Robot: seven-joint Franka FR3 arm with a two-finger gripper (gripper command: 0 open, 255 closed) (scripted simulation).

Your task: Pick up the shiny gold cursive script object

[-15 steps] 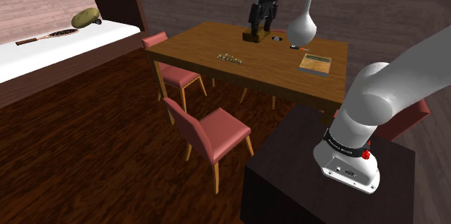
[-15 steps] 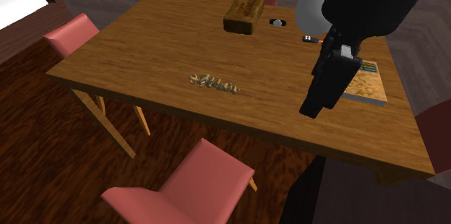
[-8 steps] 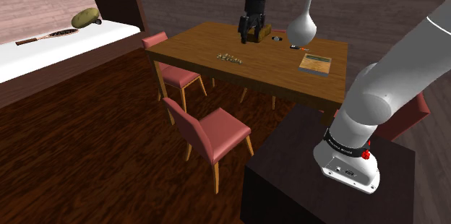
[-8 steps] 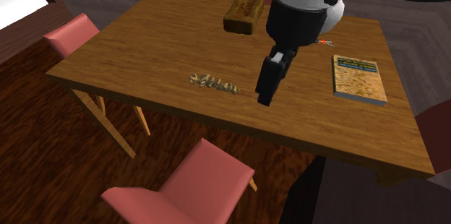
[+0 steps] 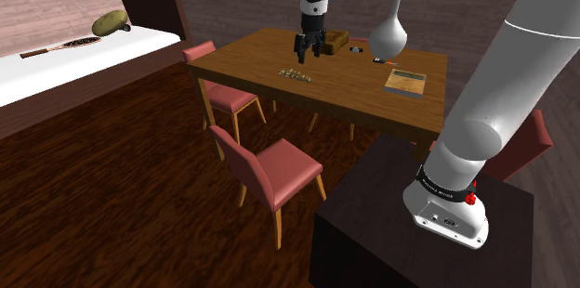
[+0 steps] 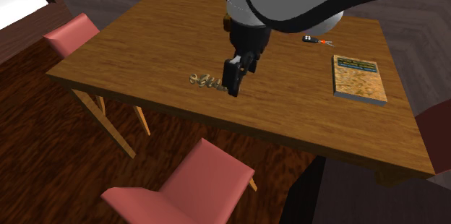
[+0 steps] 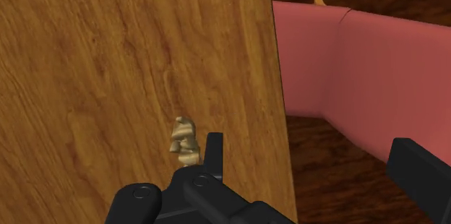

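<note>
**Gripper brought across to the gold script**

Since a second ago, the gripper (image 5: 304, 56) has been carried away from the brown box (image 5: 336, 39) at the table's far side and lowered toward the gold script (image 5: 296, 74). In the shoulder view it is seen hanging just above the table (image 5: 251, 54), a little behind the script. The script lies flat near the front edge, well apart from the white vase (image 5: 389, 28) and the book (image 5: 405, 82). The approach from above is judged to be chosen because the script is thin and low.

In the second exterior view the fingertips are shown just beside the script's (image 6: 207, 80) end, and part of it is covered by the gripper (image 6: 233, 87). Whether contact is made cannot be told there.

In the wrist view the gap is made plain: the fingers (image 7: 214, 149) are spread wide and nothing is clasped. The script (image 7: 183, 141) is seen just outside one finger, not between the two, close to the table edge above a pink chair (image 7: 361, 71). A small sideways correction is judged to be needed before closing.
</note>
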